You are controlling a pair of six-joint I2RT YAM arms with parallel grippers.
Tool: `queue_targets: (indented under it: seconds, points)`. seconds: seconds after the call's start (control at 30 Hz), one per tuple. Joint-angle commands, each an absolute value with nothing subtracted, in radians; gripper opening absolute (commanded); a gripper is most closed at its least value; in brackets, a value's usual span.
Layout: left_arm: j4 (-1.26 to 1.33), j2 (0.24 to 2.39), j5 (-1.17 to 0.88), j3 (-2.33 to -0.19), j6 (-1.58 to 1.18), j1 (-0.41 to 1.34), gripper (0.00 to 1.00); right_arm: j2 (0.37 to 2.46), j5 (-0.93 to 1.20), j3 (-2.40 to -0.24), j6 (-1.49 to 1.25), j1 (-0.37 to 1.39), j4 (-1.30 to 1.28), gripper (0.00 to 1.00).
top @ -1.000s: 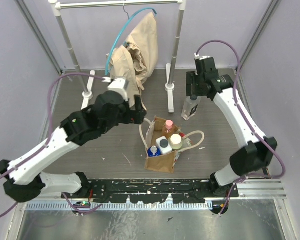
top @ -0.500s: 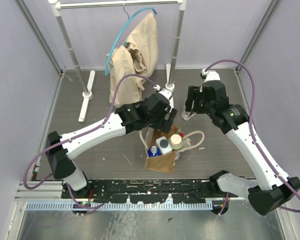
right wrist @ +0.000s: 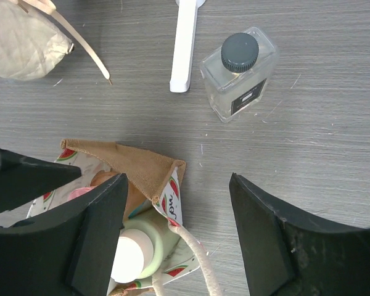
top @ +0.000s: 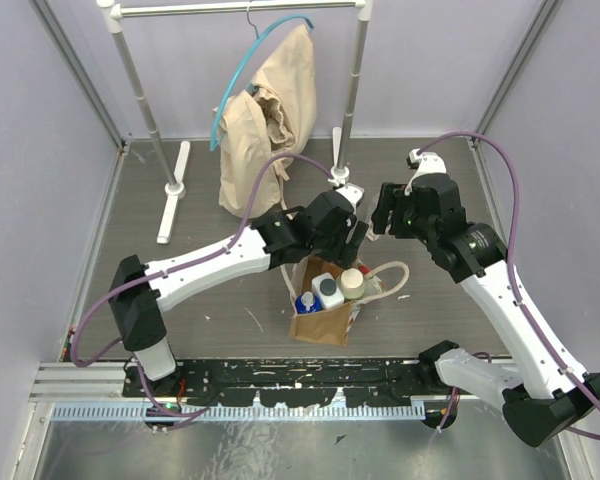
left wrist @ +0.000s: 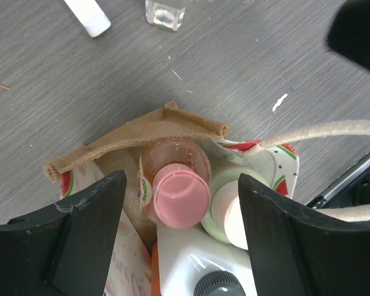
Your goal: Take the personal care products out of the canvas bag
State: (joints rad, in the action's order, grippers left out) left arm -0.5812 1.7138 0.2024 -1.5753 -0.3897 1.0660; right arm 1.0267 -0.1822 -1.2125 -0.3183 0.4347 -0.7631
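The canvas bag (top: 320,318) stands open near the table's front middle. In it stand an amber bottle with a pink cap (left wrist: 176,194), a green bottle with a cream cap (top: 352,283), a white bottle with a dark cap (top: 327,290) and a blue-and-white one (top: 305,302). My left gripper (left wrist: 182,191) is open just above the bag, its fingers either side of the pink cap without touching it. My right gripper (right wrist: 176,185) is open and empty above the bag's far corner. The clear bottle with a dark cap (right wrist: 239,74) stands on the table beyond the bag.
A clothes rack with white feet (right wrist: 185,43) stands at the back, a beige garment (top: 270,110) hanging from it. The bag's cream rope handle (top: 390,275) loops out to the right. The two grippers are close together over the bag.
My left arm has swung right from the table's left to above the bag. My right gripper has drawn back from the clear bottle toward the bag, leaving the bottle standing.
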Motion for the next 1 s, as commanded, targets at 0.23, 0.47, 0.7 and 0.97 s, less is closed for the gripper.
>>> queue_targets:
  seconds: [0.23, 0.47, 0.7, 0.97]
  points:
    - [-0.569, 1.755, 0.202, -1.619, -0.375, 1.081, 0.72, 0.994, -0.202, -1.215, -0.326, 0.435, -0.742, 0.73]
    - [-0.543, 1.738, 0.233, -1.613, -0.353, 1.09, 0.68, 0.995, -0.198, -1.203, -0.324, 0.435, -0.741, 0.73]
    - [-0.544, 1.724, 0.266, -1.622, -0.332, 1.101, 0.66, 0.996, -0.197, -1.192, -0.317, 0.435, -0.739, 0.73]
    - [-0.554, 1.72, 0.277, -1.631, -0.324, 1.108, 0.21, 0.994, -0.189, -1.179, -0.313, 0.435, -0.733, 0.74]
